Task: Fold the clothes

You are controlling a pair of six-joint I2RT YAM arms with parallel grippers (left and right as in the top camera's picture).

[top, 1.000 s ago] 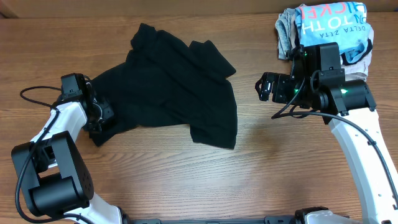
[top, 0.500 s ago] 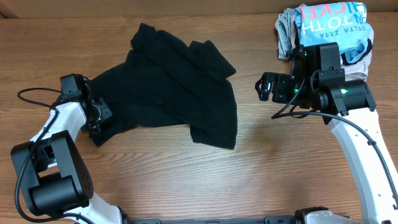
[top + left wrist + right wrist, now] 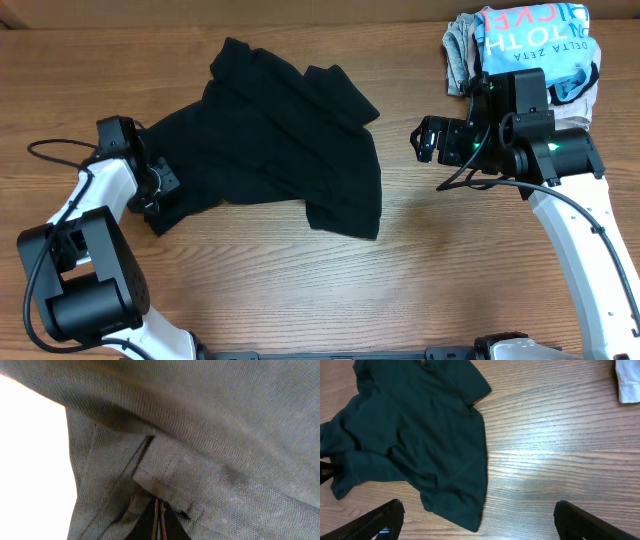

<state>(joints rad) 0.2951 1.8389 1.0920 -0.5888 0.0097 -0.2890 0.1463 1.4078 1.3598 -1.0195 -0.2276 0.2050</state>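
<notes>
Overhead, the left tool [image 3: 160,185] sits at the near-left edge of the black T-shirt [image 3: 280,140], clenched on a fold of its hem. In the left wrist view the two tips [image 3: 159,515] are pressed together with only a hairline between them. The stitched hem of the shirt [image 3: 200,420] bunches right over them and fills almost the whole picture. From this tool the shirt spreads away to the right and toward the far side of the table [image 3: 300,290], rumpled, with a sleeve flap folded over its middle.

The right tool [image 3: 425,140] hangs above bare wood just off the shirt's right edge, its jaws spread wide and holding nothing. Its wrist camera shows both fingers [image 3: 375,520] low in the frame, with the shirt [image 3: 410,425] ahead and to the left of them.

Bare table lies between the right tool and the shirt's edge, and a broad strip of it runs along the near side of the shirt. Behind the right tool, at the table's far corner, lies a pile topped by a light blue shirt [image 3: 535,40] with lettering, over grey fabric [image 3: 458,55]; the arm covers part of it.

How much cloth lies between the left tips cannot be made out. A pale cloth corner [image 3: 627,382] is cut off by the frame edge.
</notes>
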